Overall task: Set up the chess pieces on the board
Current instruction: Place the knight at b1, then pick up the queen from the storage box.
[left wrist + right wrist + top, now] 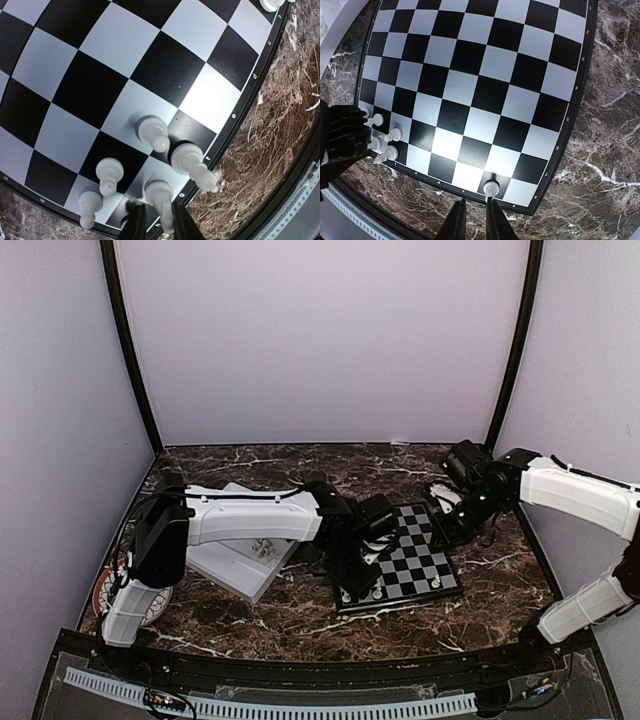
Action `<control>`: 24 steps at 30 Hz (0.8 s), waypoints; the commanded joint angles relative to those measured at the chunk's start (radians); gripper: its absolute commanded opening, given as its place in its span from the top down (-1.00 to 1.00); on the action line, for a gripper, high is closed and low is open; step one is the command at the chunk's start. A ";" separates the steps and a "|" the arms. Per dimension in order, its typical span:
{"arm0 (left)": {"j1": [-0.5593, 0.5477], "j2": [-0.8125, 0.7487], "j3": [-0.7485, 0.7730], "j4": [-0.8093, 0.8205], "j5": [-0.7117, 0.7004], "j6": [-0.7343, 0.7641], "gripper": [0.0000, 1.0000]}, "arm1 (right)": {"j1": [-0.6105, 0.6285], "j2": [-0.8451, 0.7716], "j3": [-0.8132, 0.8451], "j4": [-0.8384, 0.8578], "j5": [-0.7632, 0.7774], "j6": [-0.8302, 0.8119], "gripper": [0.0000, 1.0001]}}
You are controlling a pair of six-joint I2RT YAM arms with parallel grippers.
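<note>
The board (415, 562) lies right of centre on the marble table. Several white chess pieces (377, 590) stand in its near left corner, and one white piece (436, 582) stands at its near right corner. My left gripper (358, 575) hovers over the near left corner. In the left wrist view its fingers (183, 224) flank the top of a standing white piece (161, 196), with a small gap on the left side. My right gripper (475, 222) is narrowly open and empty, just off the board edge behind a lone white piece (491, 188). No black pieces show.
A white divided tray (245, 558) lies left of the board, partly under my left arm. A round patterned plate (108, 592) sits at the far left edge. Purple walls enclose the table. My left gripper also shows in the right wrist view (340, 140).
</note>
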 commanded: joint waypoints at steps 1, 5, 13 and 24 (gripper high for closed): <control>-0.008 -0.009 0.037 -0.048 -0.003 -0.001 0.55 | -0.005 -0.020 0.000 0.019 -0.004 0.004 0.67; -0.008 -0.028 0.077 -0.085 -0.031 0.012 0.44 | -0.005 -0.016 0.007 0.016 -0.002 0.003 0.67; 0.015 -0.205 0.080 -0.101 -0.182 0.054 0.31 | -0.004 -0.004 0.013 0.015 -0.005 0.001 0.67; 0.349 -0.472 -0.319 -0.067 -0.316 -0.051 0.40 | -0.004 0.032 0.054 0.007 -0.010 -0.010 0.67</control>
